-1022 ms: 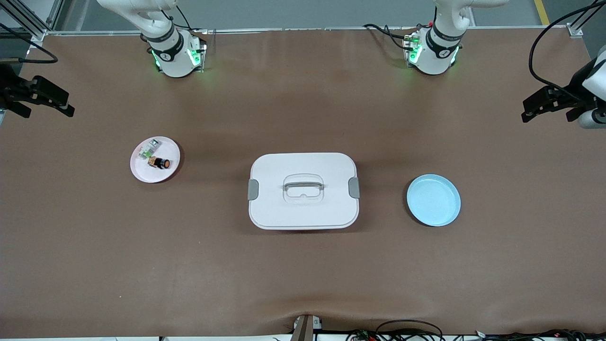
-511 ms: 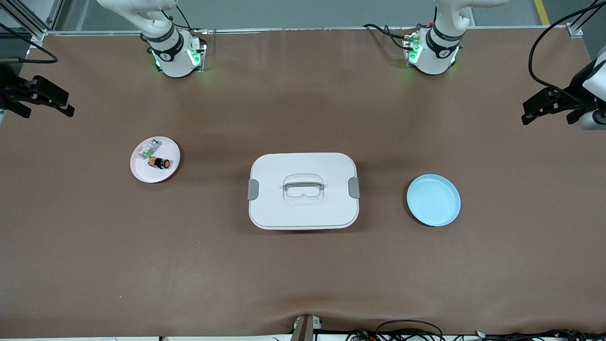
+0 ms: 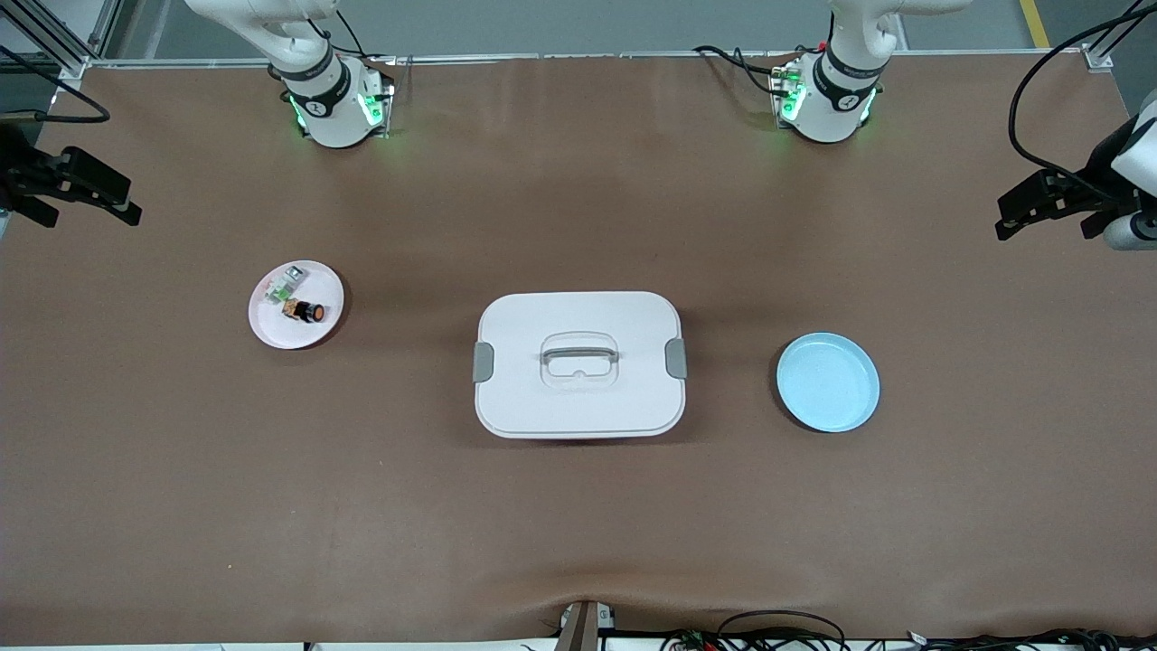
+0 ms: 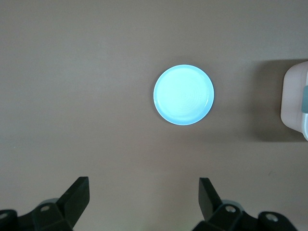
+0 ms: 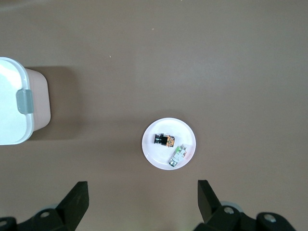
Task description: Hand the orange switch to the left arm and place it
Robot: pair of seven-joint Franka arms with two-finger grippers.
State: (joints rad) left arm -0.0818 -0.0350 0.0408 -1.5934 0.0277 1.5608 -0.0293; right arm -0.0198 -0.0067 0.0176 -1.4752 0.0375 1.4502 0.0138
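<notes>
Brown matting covers the table (image 3: pixel 578 506), grey floor showing past its edge by the arm bases. Toward the right arm's end from the box (image 3: pixel 578 363), the right gripper (image 3: pixel 86 190) hangs high with fingers spread wide. On the white plate (image 3: pixel 271 330) lies the orange switch (image 3: pixel 307 311), black-bodied, orange-capped, beside a green-and-grey part (image 3: pixel 282 287). Toward the left arm's end sits a blue plate (image 3: pixel 828 382); the left gripper (image 3: pixel 1039 201) hangs high, fingers equally wide.

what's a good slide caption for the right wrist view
Open right claw high over the round pink plate holding the tiny orange-capped switch, beside the white lidded box.
</notes>
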